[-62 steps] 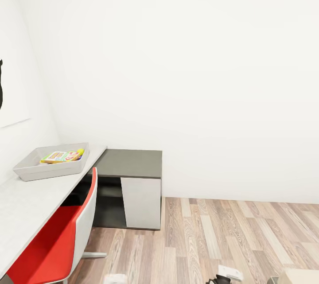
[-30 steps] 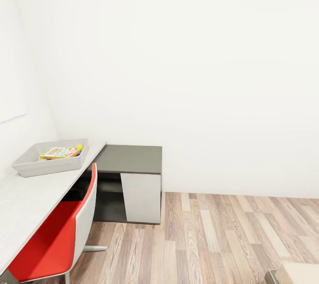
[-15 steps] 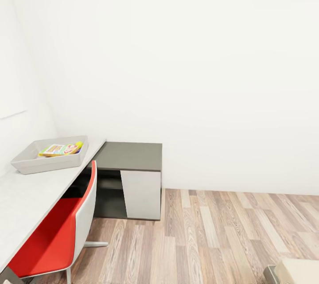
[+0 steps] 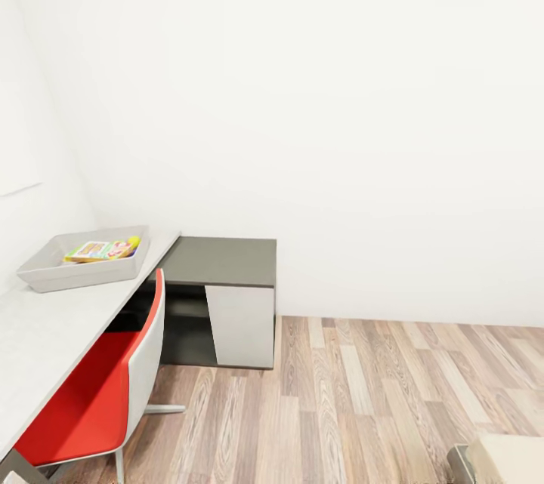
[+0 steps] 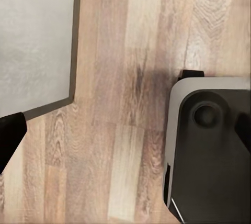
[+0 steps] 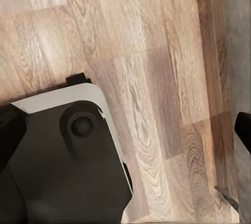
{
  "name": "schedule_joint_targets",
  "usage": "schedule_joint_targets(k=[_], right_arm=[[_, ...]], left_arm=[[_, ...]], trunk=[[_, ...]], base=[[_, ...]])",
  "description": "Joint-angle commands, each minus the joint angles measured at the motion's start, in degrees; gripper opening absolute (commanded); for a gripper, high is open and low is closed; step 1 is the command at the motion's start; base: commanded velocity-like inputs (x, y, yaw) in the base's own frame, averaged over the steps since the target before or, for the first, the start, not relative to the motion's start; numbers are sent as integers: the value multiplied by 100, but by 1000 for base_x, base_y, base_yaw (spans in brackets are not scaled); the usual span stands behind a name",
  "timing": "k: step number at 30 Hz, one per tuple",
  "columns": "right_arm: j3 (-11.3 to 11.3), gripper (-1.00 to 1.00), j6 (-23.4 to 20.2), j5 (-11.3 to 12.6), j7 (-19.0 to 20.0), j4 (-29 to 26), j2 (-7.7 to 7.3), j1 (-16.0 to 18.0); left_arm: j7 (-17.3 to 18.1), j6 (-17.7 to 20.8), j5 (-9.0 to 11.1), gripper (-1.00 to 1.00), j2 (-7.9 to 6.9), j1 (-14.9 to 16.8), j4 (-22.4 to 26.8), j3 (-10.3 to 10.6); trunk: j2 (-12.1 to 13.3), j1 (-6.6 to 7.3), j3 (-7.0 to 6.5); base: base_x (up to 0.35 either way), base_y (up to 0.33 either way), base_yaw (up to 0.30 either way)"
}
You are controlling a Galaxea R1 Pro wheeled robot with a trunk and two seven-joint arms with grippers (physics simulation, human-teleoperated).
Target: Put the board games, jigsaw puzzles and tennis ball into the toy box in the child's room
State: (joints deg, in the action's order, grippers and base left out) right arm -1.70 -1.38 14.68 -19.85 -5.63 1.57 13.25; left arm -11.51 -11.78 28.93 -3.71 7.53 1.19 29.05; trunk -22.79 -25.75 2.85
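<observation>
Toy box (image 4: pixel 45 276): on table (image 4: pixel 53 333), toys inside. Both grippers' spread unreadable. Risk: base clipping red chair (image 4: pixel 106 386) on approach.

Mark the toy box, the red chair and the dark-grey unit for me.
toy box (image 4: pixel 75 277): head view, front wall.
red chair (image 4: pixel 75 405): head view, seat.
dark-grey unit (image 4: pixel 223 260): head view, top surface.

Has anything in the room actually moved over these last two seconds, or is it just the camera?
Just the camera: the whole head view has tilted downward, so everything slid up the picture, and the arm parts at the bottom edge dropped out. The toy box sits unmoved on the table, with a colourful game box and tennis ball inside.
</observation>
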Motion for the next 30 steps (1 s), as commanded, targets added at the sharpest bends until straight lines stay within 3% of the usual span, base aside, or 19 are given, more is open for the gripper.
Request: schedule_joint_targets(k=[1, 7, 30], right_arm=[[-23, 100, 34, 32, 197, 43, -36, -41], [-23, 100, 655, 66, 884, 397, -213, -137], [-23, 100, 841, 83, 953, 492, -235, -406]], left_arm=[[-19, -8, 42, 100, 18, 3, -2, 48], [-17, -8, 43, 100, 45, 3, -15, 48], [-11, -17, 48, 100, 27, 3, -33, 39]], trunk=[[-13, -3, 23], [-13, -3, 79], [-13, -3, 297]], base=[[0, 0, 0], [0, 0, 0], [0, 0, 0]])
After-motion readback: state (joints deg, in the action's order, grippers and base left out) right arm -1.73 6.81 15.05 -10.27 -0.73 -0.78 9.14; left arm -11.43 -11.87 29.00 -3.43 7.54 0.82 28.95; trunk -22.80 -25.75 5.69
